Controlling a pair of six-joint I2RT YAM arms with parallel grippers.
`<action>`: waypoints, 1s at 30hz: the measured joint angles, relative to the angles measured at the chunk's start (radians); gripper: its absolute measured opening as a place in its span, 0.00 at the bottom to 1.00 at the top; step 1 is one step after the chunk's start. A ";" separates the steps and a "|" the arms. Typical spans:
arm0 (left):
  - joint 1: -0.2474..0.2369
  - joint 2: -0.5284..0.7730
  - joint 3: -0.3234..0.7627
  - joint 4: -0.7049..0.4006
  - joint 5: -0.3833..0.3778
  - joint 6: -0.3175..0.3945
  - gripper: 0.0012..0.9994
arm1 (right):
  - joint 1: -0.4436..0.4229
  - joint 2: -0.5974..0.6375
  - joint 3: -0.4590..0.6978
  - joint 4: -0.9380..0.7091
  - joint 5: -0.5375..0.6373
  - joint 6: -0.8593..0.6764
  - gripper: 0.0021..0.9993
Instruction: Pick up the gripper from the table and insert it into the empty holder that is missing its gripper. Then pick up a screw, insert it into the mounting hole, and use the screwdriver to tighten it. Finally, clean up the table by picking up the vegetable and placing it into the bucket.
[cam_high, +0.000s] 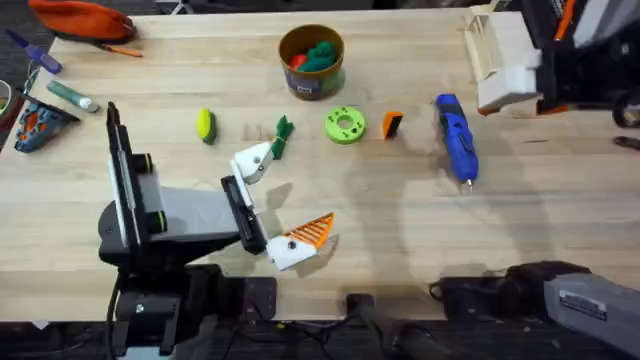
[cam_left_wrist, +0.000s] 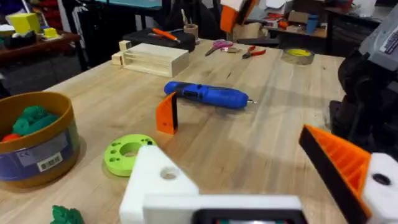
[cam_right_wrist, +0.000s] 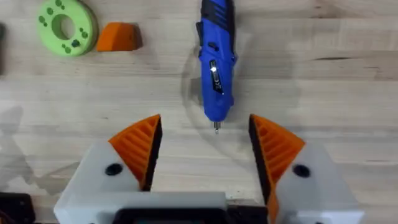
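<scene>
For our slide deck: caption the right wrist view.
Open right gripper hovers above the blue screwdriver.

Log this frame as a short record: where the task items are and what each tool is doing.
gripper: on the table between green disc and screwdriver, untouched
holder: bare white finger of left tool, no orange pad
screwdriver: lying flat, tip toward the arms' bases
bucket: far middle of table, green and red items inside
vegetable: on the table, outside bucket
left tool: open, empty
right tool: open, empty, over the screwdriver's tip
</scene>
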 joint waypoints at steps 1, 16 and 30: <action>0.000 0.000 0.000 0.000 0.000 0.000 0.99 | 0.020 0.016 0.025 -0.017 0.012 0.015 0.80; 0.000 0.000 0.000 0.000 0.000 0.000 0.99 | 0.288 0.354 0.346 -0.127 0.062 0.220 0.80; 0.000 0.000 0.000 0.000 0.000 0.000 0.99 | 0.371 0.503 0.352 -0.094 0.123 0.409 0.84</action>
